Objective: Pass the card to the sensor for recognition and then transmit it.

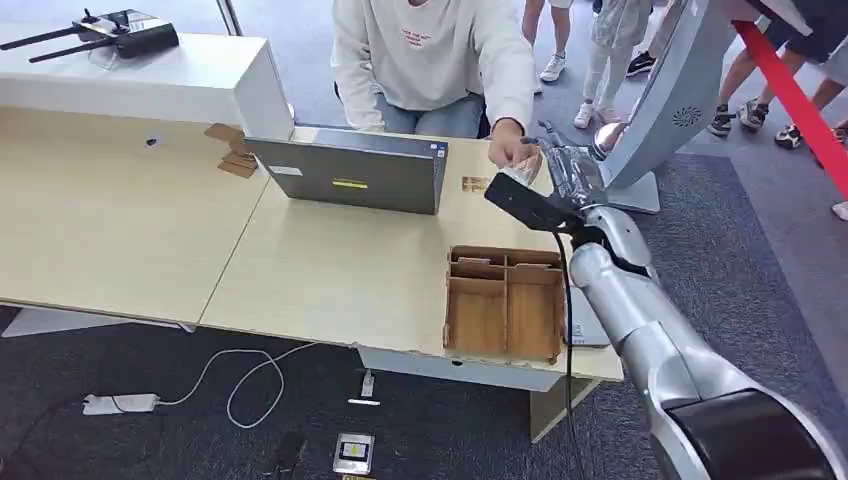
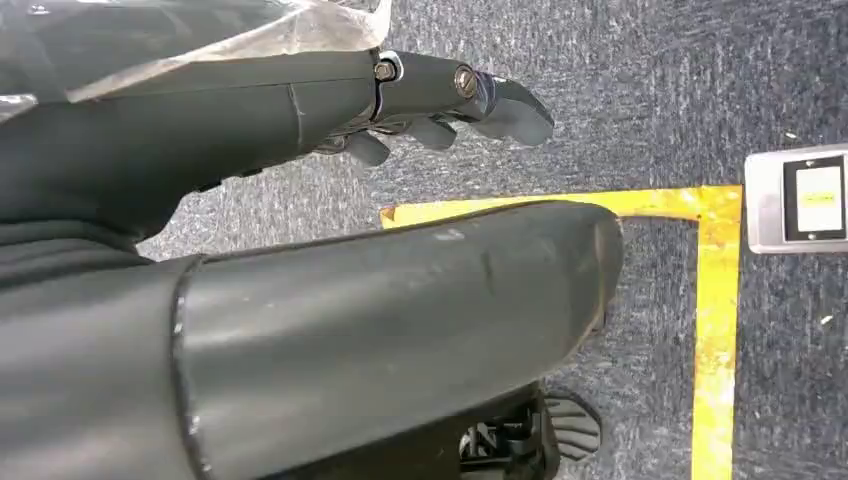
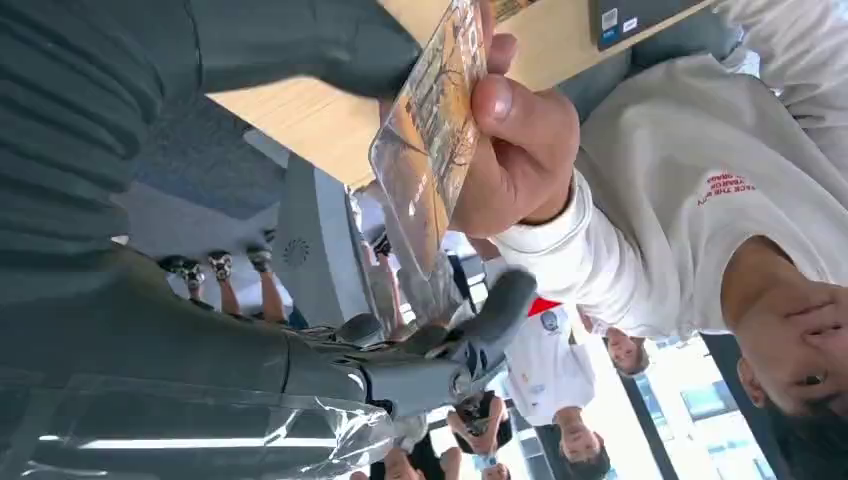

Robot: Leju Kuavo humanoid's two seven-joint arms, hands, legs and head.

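Note:
A person's hand (image 3: 520,150) pinches an orange patterned card (image 3: 430,140) in a clear sleeve. The card stands between the thick thumb and the spread dark fingers (image 3: 450,350) of my right hand (image 3: 300,370). The thumb's tip lies beside the card's edge, and the fingers are well apart from the thumb. From the head, my right hand (image 1: 562,168) reaches over the table's far right corner to the person's hand (image 1: 512,150). My left hand (image 2: 380,310) hangs above the carpet with fingers apart and nothing in it.
A grey laptop (image 1: 350,175) stands on the wooden table (image 1: 330,270), with a wooden divided tray (image 1: 505,305) near the front right edge. A grey kiosk (image 1: 680,90) stands past the table's right end. A small device (image 2: 810,200) and yellow tape (image 2: 715,330) lie on the floor. People stand behind.

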